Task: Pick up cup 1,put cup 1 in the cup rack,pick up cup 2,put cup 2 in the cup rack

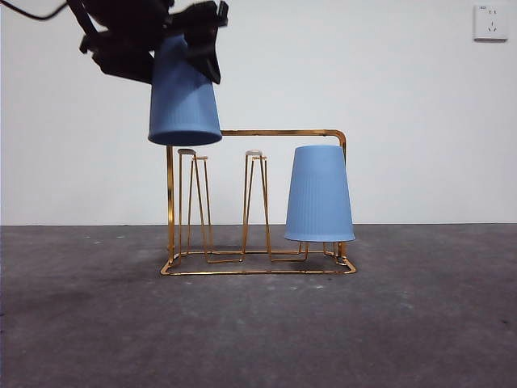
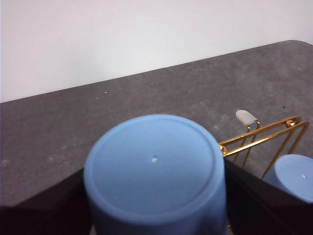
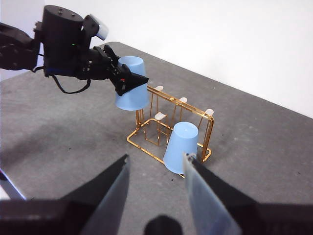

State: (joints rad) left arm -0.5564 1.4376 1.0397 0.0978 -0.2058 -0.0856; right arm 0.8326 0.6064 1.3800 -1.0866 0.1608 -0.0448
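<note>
My left pincer (image 1: 187, 58) is pinching a blue cup (image 1: 184, 93). The cup is upside down, with its open mouth facing down. My two black jaws press on its sides near the flat bottom, which points up. I hold it up in the air, tipped a tiny bit. It hangs above one end of the cup rack (image 1: 257, 206), just over the end prong (image 1: 187, 152) with the pale tip. The cup is not on the prong. Its rim is a little higher than the tip, and I cannot tell if they touch.

The cup rack is made of gold wire. It stands on the dark grey bench (image 1: 258, 323), well forward of the back edge by the white wall (image 1: 388, 81). It has a tall frame, a flat loop at the bottom and thin prongs standing up.

A second blue cup (image 1: 319, 194) already sits upside down at the other end of the rack. It is straight up and its rim stays a bit above the rack's bottom loop. The middle prong (image 1: 254, 153) stands bare between the two cups.

My right pincer (image 3: 155, 183) is well apart from the rack, up in the air near the front of the bench. Its jaws are spread and hold nothing.
</note>
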